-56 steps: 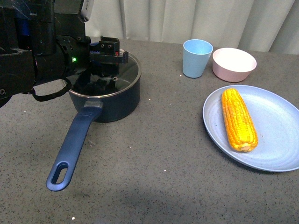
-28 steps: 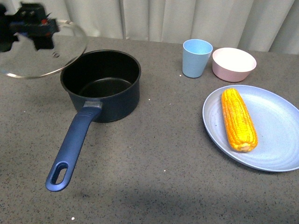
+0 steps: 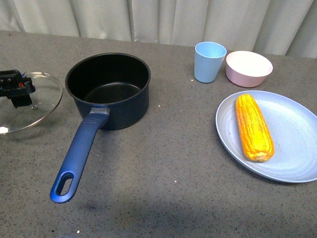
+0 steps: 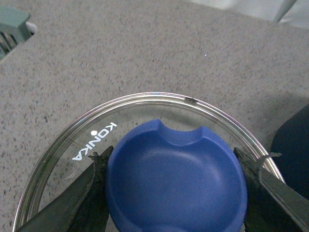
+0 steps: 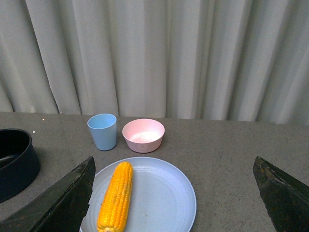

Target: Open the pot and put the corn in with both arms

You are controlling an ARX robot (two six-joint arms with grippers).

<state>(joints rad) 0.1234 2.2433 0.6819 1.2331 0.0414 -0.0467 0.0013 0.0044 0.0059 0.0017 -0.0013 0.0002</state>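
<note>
Front view puts the open pot (image 3: 109,89) toward the counter's (image 3: 173,198) back-left. Its glass lid (image 3: 37,106) is at the left edge, clamped by the knob (image 4: 178,164) in the left gripper (image 3: 16,88); it may rest flat or hang just above the counter. The corn (image 3: 253,127) lies on a blue plate (image 3: 292,148) at the right edge. The right gripper (image 5: 174,193) is spread wide and empty. Released tilted, the lid could slide; the round corn may roll from a shallow pinch.

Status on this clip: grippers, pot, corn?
Left gripper shut on lid, beside pot. Right gripper open, empty. Pot open; corn on plate. Nothing blocking pot.
</note>
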